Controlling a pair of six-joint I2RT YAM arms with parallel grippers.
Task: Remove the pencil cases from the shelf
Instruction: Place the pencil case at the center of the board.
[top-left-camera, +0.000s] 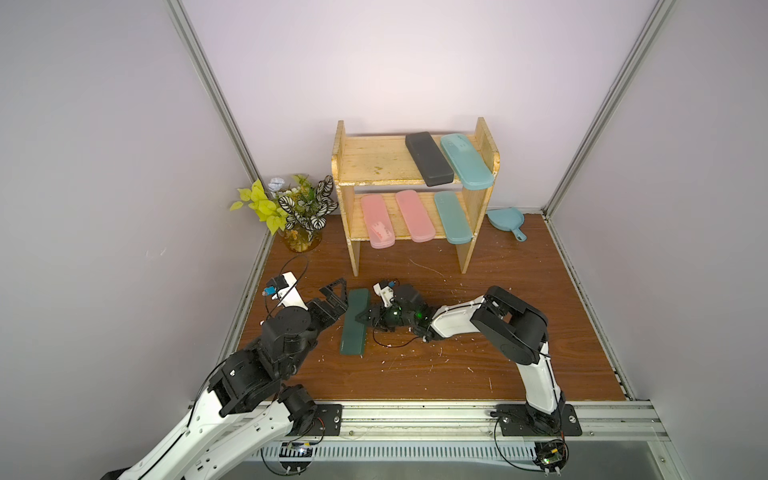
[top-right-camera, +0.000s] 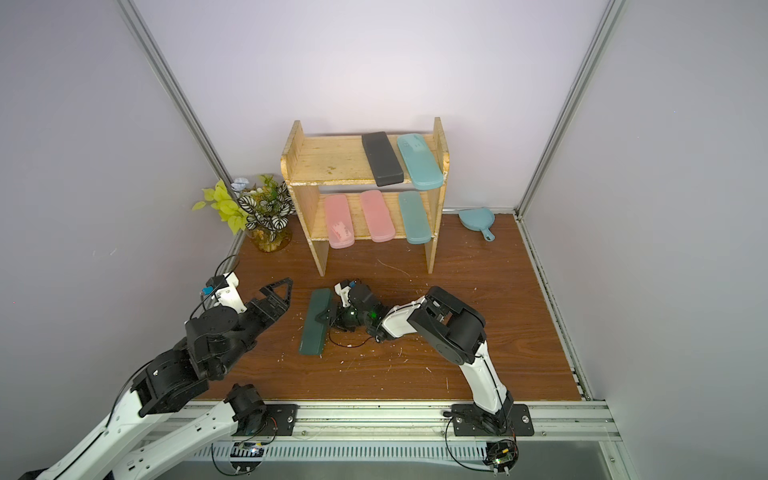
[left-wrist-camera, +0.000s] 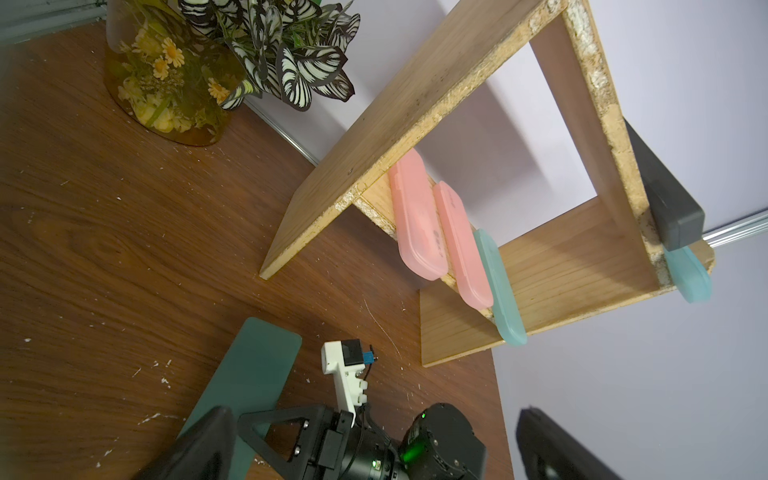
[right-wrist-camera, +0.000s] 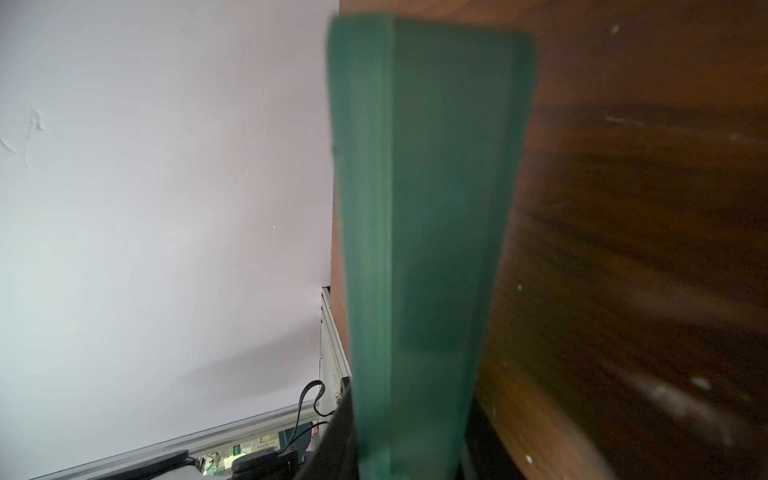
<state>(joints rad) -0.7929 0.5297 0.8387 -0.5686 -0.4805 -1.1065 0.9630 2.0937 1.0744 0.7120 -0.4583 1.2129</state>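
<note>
Table: brown wood-pattern board (top-left-camera: 519, 332) with small white specks.
Shelf: light wooden rack (top-left-camera: 471, 249), standing on the table near the back wall.
Upper board (top-left-camera: 374, 160): black case (top-left-camera: 428, 158) and upper teal case (top-left-camera: 466, 161), just beside each other, front ends over the edge.
Lower board (top-left-camera: 390, 205): first pink case (top-left-camera: 376, 222), second pink case (top-left-camera: 414, 216), lower teal case (top-left-camera: 453, 217), in a row.
Beside the shelf, on the table: vase with plants (top-left-camera: 301, 239); blue dustpan (top-left-camera: 505, 220).
Before the shelf: dark green case (top-left-camera: 354, 322), low at the table; contact cannot be told.

Green case (right-wrist-camera: 415, 208) blurred in the right wrist view, its near end cut off by the edge. Upper teal case (left-wrist-camera: 688, 278) mostly hidden behind the shelf (left-wrist-camera: 600, 104) in the left wrist view.
</note>
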